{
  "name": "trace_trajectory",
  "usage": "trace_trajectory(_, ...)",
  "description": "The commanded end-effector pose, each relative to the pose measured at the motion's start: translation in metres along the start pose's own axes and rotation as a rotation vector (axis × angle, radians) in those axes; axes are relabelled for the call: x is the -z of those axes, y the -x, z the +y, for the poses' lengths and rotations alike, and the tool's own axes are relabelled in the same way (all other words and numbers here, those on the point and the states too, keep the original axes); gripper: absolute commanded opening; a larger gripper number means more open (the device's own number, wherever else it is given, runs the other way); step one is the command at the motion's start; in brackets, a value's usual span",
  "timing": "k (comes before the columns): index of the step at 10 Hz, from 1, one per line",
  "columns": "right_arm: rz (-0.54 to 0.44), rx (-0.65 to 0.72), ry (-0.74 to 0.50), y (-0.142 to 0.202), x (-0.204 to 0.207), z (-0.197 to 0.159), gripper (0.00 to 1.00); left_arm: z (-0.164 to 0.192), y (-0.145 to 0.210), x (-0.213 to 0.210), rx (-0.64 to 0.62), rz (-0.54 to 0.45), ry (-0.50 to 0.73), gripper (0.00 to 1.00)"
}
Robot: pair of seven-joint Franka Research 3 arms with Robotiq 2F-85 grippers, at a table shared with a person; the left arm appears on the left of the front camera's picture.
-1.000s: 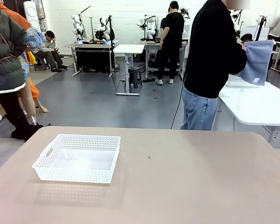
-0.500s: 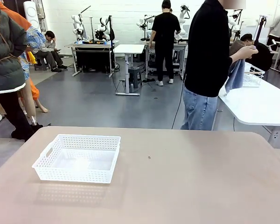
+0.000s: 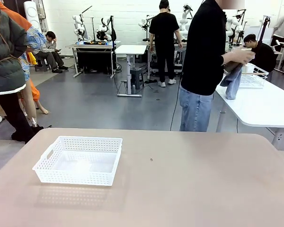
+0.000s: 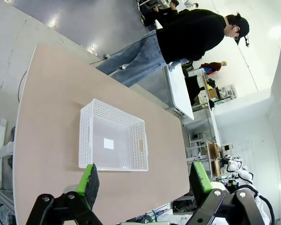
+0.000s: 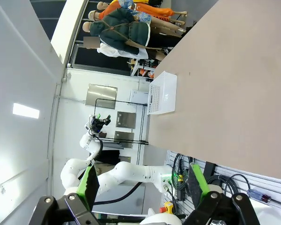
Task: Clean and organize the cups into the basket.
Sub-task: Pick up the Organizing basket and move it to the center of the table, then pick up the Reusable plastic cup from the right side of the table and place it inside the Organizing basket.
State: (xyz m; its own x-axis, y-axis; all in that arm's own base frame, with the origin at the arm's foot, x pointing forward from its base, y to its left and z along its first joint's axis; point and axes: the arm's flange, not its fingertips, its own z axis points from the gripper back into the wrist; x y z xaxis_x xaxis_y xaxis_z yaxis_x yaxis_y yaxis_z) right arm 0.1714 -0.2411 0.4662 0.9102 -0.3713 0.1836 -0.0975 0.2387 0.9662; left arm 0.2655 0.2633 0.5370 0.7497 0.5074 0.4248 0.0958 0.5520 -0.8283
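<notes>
one white lattice basket (image 3: 74,176) sits on the beige worktop (image 3: 194,189), toward the robot's left side, with one small pale label on its bare floor. the left gripper (image 4: 145,180) is held high and back from the basket, its two green-padded fingers (image 4: 89,180) spread wide apart. the right gripper (image 5: 143,183) is well off the worktop, its two fingers (image 5: 196,180) spread likewise. beyond the far edge one person (image 3: 203,47) in black faces a white table (image 3: 260,106), holding one blue cloth (image 3: 233,80).
</notes>
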Motion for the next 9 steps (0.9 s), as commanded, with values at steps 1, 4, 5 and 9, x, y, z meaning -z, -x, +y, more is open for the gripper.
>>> trace_trajectory(1, -0.023, -0.002, -0.007, -0.0021, 0.0018, -0.0027, 1.00, 0.0013, -0.0014, -0.0004, -0.003, -0.011, -0.005, 1.00)
trace_trajectory(4, -0.023, -0.002, -0.007, -0.0021, 0.0018, -0.0027, 1.00, 0.0013, -0.0014, -0.0004, -0.003, -0.011, -0.005, 1.00)
trace_trajectory(5, -0.023, -0.002, -0.007, -0.0021, 0.0018, -0.0027, 1.00, 0.0013, -0.0014, -0.0004, -0.003, -0.011, -0.005, 1.00)
trace_trajectory(9, -0.023, -0.002, -0.007, -0.0021, 0.0018, -0.0027, 1.00, 0.0013, -0.0014, -0.0004, -0.003, -0.011, -0.005, 1.00)
